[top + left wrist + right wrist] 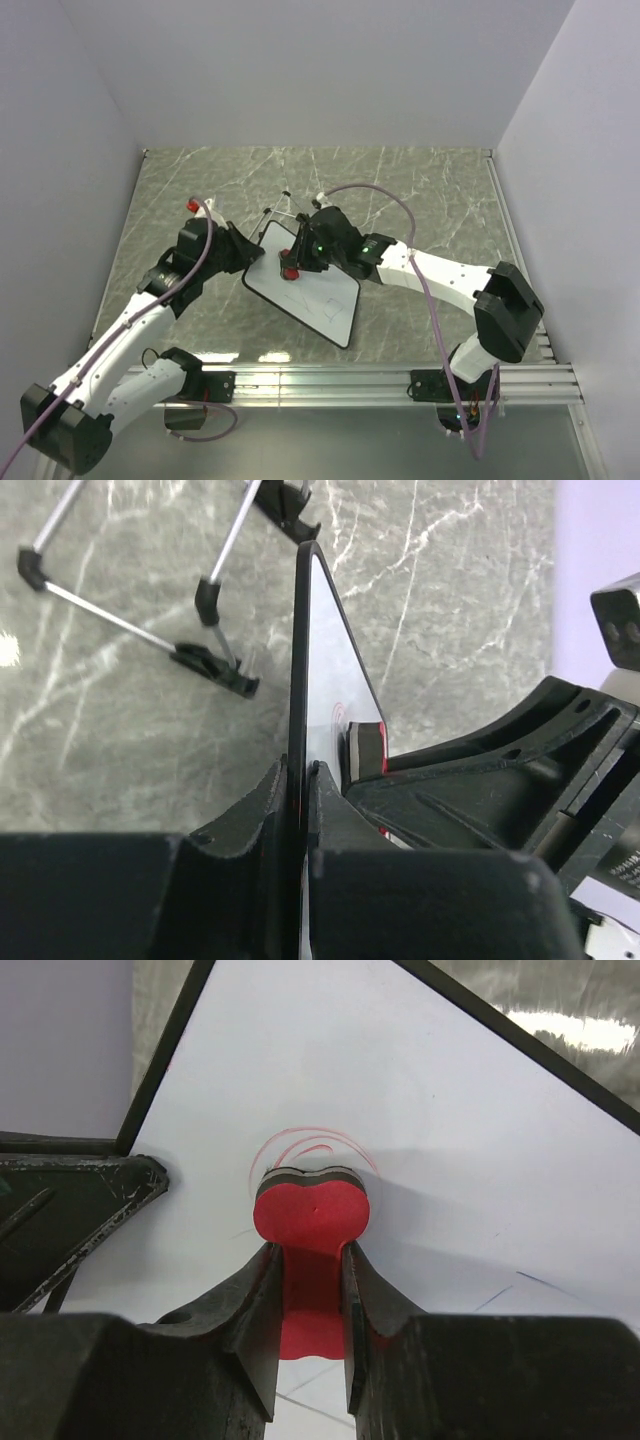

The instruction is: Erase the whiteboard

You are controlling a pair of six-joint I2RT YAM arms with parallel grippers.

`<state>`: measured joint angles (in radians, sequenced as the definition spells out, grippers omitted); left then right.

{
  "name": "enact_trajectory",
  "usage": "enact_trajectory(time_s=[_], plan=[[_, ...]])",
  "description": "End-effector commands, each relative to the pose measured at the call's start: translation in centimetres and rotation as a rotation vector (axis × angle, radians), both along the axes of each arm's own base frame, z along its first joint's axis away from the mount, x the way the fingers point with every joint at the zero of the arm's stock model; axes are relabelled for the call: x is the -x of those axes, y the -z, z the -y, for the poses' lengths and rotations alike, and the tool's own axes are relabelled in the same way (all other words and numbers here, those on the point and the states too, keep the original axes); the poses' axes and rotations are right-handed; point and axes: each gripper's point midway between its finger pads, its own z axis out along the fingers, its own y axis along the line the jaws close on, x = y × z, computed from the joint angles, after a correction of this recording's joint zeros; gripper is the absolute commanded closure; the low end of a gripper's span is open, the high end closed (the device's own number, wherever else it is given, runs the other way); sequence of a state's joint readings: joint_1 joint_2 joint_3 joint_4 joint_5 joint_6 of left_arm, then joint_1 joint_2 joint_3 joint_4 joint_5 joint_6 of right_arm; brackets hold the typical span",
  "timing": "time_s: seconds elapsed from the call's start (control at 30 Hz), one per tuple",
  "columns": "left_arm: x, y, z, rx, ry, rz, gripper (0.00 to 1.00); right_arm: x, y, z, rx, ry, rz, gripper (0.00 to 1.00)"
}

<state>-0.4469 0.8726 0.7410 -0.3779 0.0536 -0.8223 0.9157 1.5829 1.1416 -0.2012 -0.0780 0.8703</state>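
Observation:
The whiteboard (310, 295) lies tilted near the table's middle, white with a thin black frame. My left gripper (252, 254) is shut on its left edge; the left wrist view shows the board (325, 650) edge-on between the jaws (300, 780). My right gripper (298, 262) is shut on the narrow waist of the red bow-tie eraser (312, 1220), whose dark felt face rests against the board (450, 1130). Faint red curved scribbles (315, 1145) sit just beyond the eraser. Thin dark lines (540, 1282) show nearer the camera.
The board's metal stand legs (130, 630) with black feet rest on the grey marble table (420, 190) behind the board. Grey walls close in the sides and back. An aluminium rail (380, 380) runs along the near edge.

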Motion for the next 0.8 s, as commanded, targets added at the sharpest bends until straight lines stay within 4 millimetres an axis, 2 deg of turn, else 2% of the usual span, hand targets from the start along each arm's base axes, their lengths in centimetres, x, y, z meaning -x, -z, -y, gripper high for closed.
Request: enact_trajectory(time_s=[0.0,0.03,0.1,0.17,0.2,0.27,0.3,0.33,0.4,0.47,0.5,0.57,0.6,0.67,0.7,0.77], plan=[[-2.5,-10.8,2.2,0.093,0.079,0.318,0.99,2.6,8.9,2.9,0.23,-0.008,-0.137,1.0],[-2.4,-11.7,2.6,0.099,0.104,0.333,0.99,2.4,9.1,2.8,0.233,-0.008,-0.141,1.0],[-2.6,-11.4,2.9,0.071,0.126,0.328,0.99,1.6,9.2,2.6,0.254,-0.001,-0.154,1.0],[-2.4,-11.6,3.4,0.052,0.156,0.342,0.99,0.6,8.2,2.0,0.239,-0.003,-0.163,1.0],[-2.2,-11.4,3.5,0.043,0.168,0.338,0.99,-1.2,6.0,0.8,0.197,0.005,-0.134,1.0],[-1.9,-10.7,3.9,0.03,0.192,0.333,0.99,-3.1,3.0,-0.6,0.153,-0.003,-0.086,1.0],[-1.7,-10.7,4.0,0.03,0.202,0.338,0.99,-4.7,0.0,-2.2,0.114,-0.02,-0.046,1.0],[-1.5,-10.1,4.2,0.028,0.216,0.332,0.99,-5.3,-1.3,-3.0,0.095,-0.033,-0.039,1.0],[-1.2,-10.3,4.4,0.03,0.233,0.345,0.99,-6.1,-3.1,-4.2,0.065,-0.061,-0.045,1.0],[-1.1,-10.3,4.4,0.019,0.234,0.35,1.0,-6.0,-2.5,-4.3,0.061,-0.065,-0.066,1.0],[-1.1,-10.3,4.3,0.011,0.23,0.351,0.99,-5.3,-0.6,-3.5,0.088,-0.06,-0.094,1.0],[-1.3,-10.7,4.1,-0.001,0.223,0.362,0.99,-3.9,1.9,-2.3,0.109,-0.051,-0.154,1.0],[-1.4,-10.9,4.0,-0.007,0.219,0.368,1.0,-2.3,4.2,-0.8,0.133,-0.051,-0.191,1.0],[-1.6,-11.2,3.9,-0.022,0.215,0.38,1.0,-0.2,6.0,0.6,0.138,-0.046,-0.239,1.0],[-1.7,-11.5,4.0,-0.026,0.217,0.384,1.0,1.4,7.4,2.2,0.153,-0.043,-0.258,1.0],[-2.0,-11.7,3.9,-0.038,0.214,0.39,1.0,3.1,8.6,3.5,0.17,-0.038,-0.288,1.0]])
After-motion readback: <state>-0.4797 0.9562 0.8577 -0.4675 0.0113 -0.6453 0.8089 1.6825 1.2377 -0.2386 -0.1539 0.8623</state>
